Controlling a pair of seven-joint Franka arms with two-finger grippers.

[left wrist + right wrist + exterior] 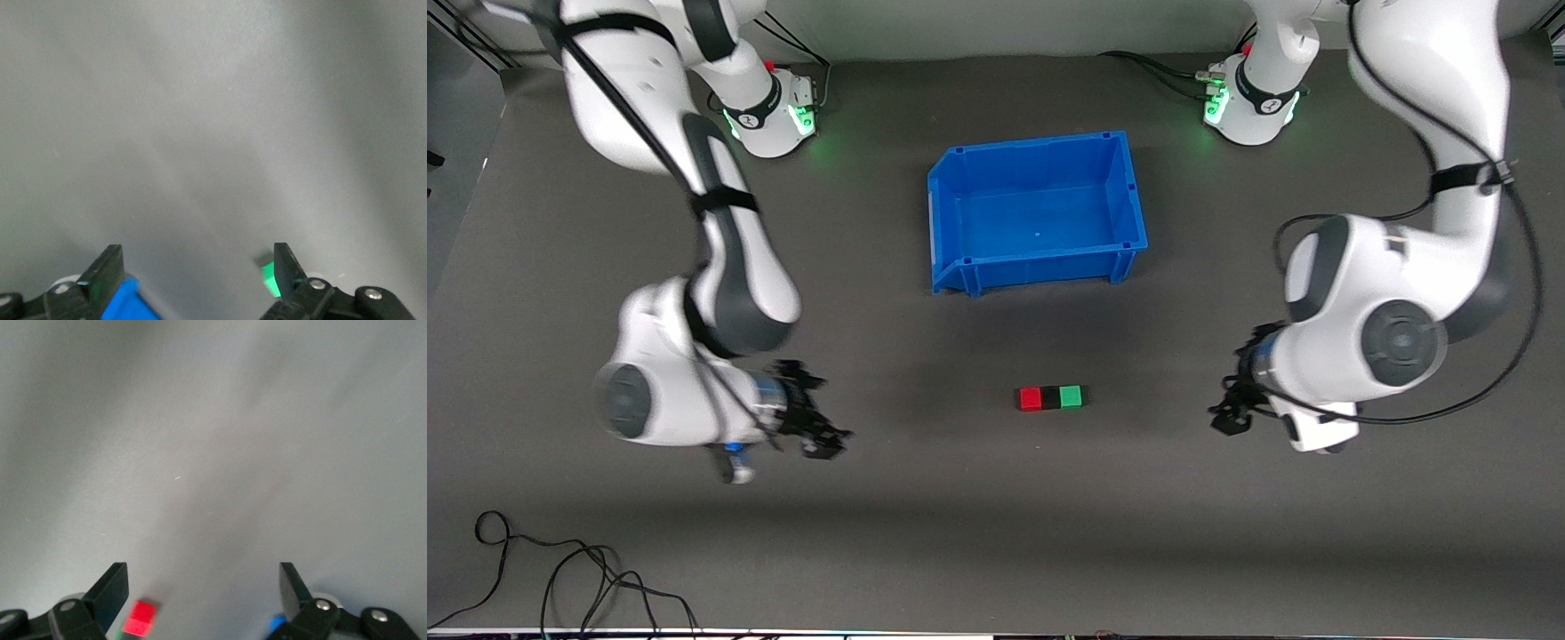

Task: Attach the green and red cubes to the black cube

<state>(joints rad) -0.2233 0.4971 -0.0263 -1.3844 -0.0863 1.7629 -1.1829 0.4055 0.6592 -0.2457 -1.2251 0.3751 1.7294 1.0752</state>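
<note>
Loose black cables [560, 578] are seen at the table's edge nearest the front camera, toward the right arm's end. Farther in, three cubes are lined up touching — the red cube [1031, 398], the black cube [1051, 397] and the green cube [1071, 396] — with the black one in the middle, the red toward the right arm's end and the green toward the left arm's end. The blue bin [951, 191] is set farther from the camera than this row, well apart from it. The right gripper [818, 436] is held over bare table toward its own end, fingers spread and nothing between them. The left gripper [1232, 411] is likewise held over bare table at its end — fingers parted, nothing grasped. Both are well apart from the cubes.
</note>
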